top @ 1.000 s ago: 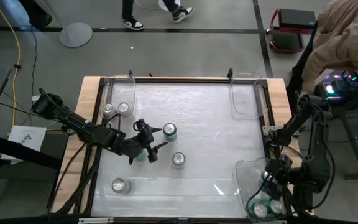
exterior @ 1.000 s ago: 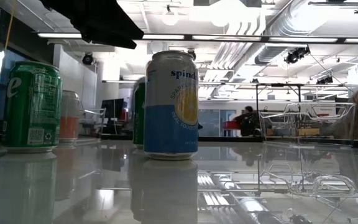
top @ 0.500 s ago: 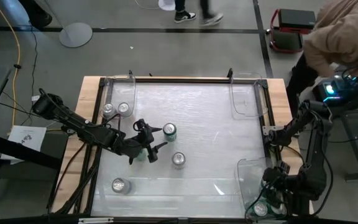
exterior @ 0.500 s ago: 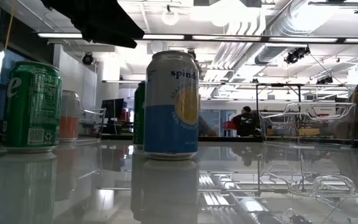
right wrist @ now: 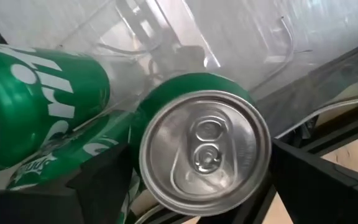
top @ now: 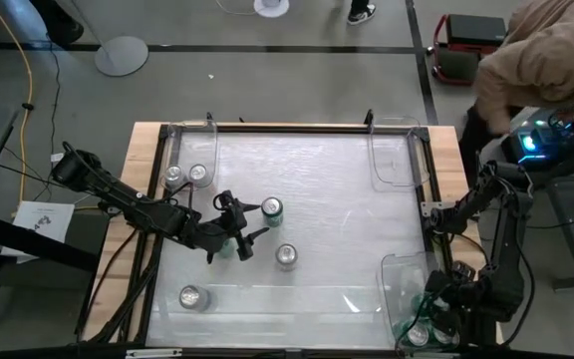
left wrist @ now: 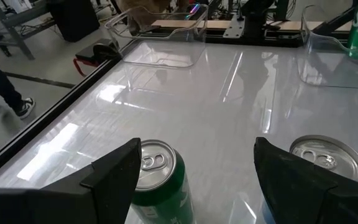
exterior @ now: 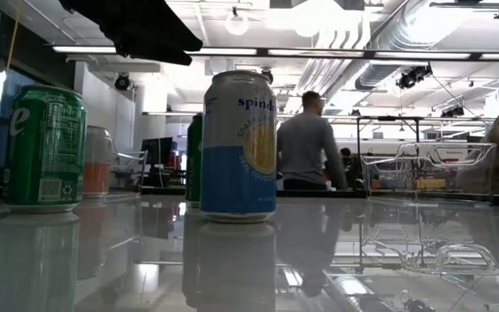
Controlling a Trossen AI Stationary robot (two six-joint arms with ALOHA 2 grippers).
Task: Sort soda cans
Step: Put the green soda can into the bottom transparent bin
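- the left gripper [top: 239, 221] sits in the middle left of the high view, over the glossy white table [top: 327, 189]; its fingers [left wrist: 114, 171] are spread wide apart and grasp nothing.
- in the left wrist view a green can [left wrist: 157, 180] stands upright just beside one finger, and a silver-topped can [left wrist: 322, 163] shows by the other finger.
- in the high view the green can [top: 272, 209] is just right of the left gripper, and another can [top: 286, 255] stands a little below it, near the frame's centre.
- two more cans [top: 185, 176] stand side by side inside a clear bin [top: 189, 131] at the table's upper left corner.
- a single can [top: 189, 296] stands alone at the lower left of the table.
- the right gripper [top: 444, 309] is at the lower right of the high view, down in a clear bin [top: 395, 271] at that corner.
- in the right wrist view its fingers [right wrist: 101, 180] lie on either side of an upright green can [right wrist: 205, 146], open and not gripping it.
- beside that can, two green cans [right wrist: 45, 93] lie on their sides in the bin.
- the low view shows a blue and yellow can [exterior: 238, 147] in the middle and a green can [exterior: 44, 149] at the left, both upright.
- an empty clear bin [top: 392, 150] stands at the table's upper right.
- a person [exterior: 306, 147] stands in the room behind the table, back to the camera.
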